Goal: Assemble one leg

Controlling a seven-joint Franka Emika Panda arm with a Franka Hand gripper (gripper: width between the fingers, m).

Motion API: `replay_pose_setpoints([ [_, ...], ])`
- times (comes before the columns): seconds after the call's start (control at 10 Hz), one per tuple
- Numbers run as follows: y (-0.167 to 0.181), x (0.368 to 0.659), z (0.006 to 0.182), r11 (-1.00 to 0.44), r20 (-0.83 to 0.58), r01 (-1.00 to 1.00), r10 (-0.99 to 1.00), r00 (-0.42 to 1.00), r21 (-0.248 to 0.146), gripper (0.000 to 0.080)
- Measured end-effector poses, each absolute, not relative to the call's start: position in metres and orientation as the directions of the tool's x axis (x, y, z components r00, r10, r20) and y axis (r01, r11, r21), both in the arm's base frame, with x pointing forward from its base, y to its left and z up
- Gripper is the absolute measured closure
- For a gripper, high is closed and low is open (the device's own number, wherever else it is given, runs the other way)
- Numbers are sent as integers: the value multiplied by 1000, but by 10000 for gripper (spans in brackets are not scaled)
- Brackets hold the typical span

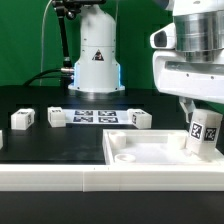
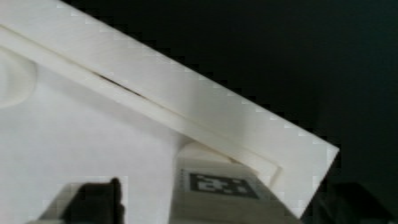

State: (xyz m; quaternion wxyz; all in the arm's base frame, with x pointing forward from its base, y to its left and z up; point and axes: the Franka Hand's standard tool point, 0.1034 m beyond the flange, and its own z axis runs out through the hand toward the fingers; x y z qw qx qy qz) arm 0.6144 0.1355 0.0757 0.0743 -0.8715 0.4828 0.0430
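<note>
A leg (image 1: 204,134), a chunky white peg with a black-and-white tag, stands slightly tilted at the right-hand corner of the large white panel (image 1: 140,152) in the exterior view. My gripper (image 1: 196,110) hangs right over its top end. In the wrist view the leg (image 2: 222,185) lies between my fingers near the panel's raised rim (image 2: 196,110). The one clear dark finger (image 2: 93,200) stands apart from the leg, with white panel showing between them. The other side is dark and unclear. The jaws look open around the leg.
Three more legs (image 1: 22,119) (image 1: 56,117) (image 1: 140,118) lie in a row on the black table. The marker board (image 1: 95,116) lies between them. The arm's white base (image 1: 95,55) stands behind, before a green backdrop.
</note>
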Motion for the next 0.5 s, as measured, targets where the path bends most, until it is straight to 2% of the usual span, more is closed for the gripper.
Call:
replay_pose_setpoints([
  [0.3, 134, 614, 76, -768, -109, -630, -620, 777, -116, 152],
  [0.5, 135, 611, 77, -899, -73, -430, -425, 902, -87, 150],
])
